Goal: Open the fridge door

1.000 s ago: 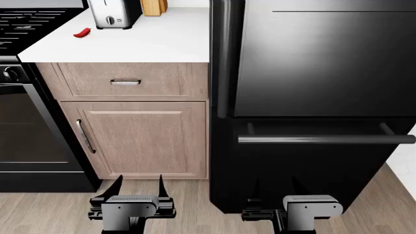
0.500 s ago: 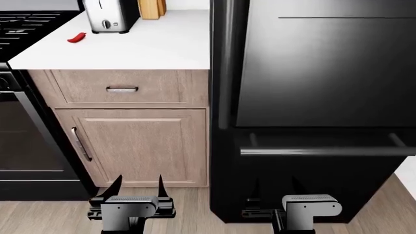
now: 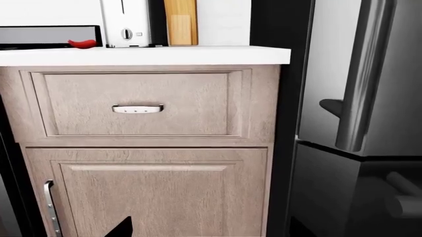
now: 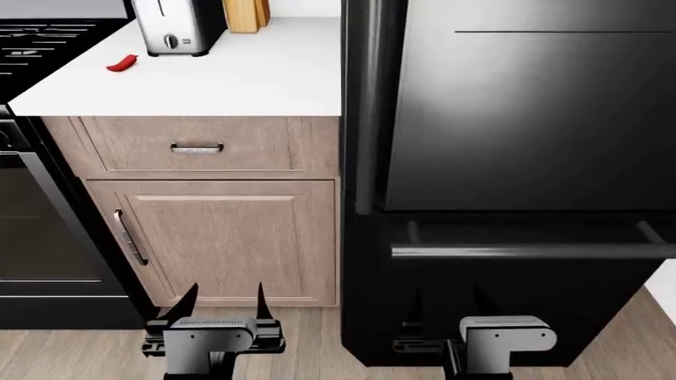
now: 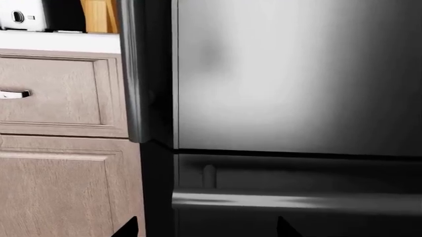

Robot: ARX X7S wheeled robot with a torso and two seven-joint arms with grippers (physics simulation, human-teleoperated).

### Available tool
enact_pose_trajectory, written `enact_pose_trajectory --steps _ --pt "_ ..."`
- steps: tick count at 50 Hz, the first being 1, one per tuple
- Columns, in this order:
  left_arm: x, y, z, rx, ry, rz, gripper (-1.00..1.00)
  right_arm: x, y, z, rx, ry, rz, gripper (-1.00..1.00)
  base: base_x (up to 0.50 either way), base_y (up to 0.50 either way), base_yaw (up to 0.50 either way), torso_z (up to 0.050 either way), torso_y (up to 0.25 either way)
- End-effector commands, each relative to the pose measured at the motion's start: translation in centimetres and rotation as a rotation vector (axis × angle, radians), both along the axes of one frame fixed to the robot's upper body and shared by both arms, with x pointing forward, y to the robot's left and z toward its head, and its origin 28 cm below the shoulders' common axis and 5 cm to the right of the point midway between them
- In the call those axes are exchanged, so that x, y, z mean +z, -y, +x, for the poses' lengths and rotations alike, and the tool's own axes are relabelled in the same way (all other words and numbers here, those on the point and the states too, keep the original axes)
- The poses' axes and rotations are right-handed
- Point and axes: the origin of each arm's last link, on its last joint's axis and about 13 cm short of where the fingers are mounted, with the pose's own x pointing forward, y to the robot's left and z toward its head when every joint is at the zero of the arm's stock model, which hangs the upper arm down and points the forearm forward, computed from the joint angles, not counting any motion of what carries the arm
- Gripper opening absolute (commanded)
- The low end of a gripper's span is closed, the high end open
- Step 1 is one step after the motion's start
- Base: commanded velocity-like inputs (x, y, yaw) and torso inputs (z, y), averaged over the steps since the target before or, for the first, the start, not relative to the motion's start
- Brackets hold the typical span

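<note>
1. Head view shows me the fridge door [image 4: 528,111], the big shiny black panel filling the upper right, shut flat against the fridge.
2. Under it I see the black drawer front [image 4: 507,301], with a long bar handle [image 4: 528,252] running sideways across its top.
3. On the left I see the white counter [image 4: 233,79] above a wood drawer [image 4: 195,146] and a wood cabinet door [image 4: 227,241]. The counter's right edge meets the fridge side with no gap that I can see.
4. A dark stove [image 4: 43,198] stands at the far left, right beside the cabinet.
5. The door's tall bar handle [image 4: 368,103] runs up and down along the door's left edge, just beside the counter. Its bottom end stops just above the drawer front.
6. My left gripper [image 4: 224,305] hangs low in front of the cabinet door, fingers spread apart, holding nothing. There is free floor around it.
7. My right gripper [image 4: 449,309] hangs low in front of the drawer front, fingers apart and empty, well below the tall handle.
8. A toaster [image 4: 174,28], a wood block [image 4: 245,13] and a small red thing [image 4: 123,62] sit far back on the counter.
</note>
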Motion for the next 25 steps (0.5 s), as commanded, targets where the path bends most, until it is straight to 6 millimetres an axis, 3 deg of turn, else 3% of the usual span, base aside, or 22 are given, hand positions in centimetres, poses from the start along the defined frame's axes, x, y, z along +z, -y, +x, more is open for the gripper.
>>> enact_pose_trajectory --steps 1,12,25 --pt "0.1 0.0 0.0 0.002 0.001 -0.001 1.0 0.0 0.0 0.0 -0.001 -0.002 0.007 1.0 0.0 0.0 0.0 0.0 0.0" --pt "-0.1 0.0 0.0 0.002 0.0 -0.002 1.0 1.5 0.1 -0.1 -0.003 0.039 0.03 1.0 0.0 0.0 0.0 0.0 0.0" --pt "0.1 0.0 0.0 0.004 -0.005 0.001 1.0 6.1 -0.4 0.7 0.025 0.06 0.025 1.0 0.0 0.0 0.0 0.0 0.001"
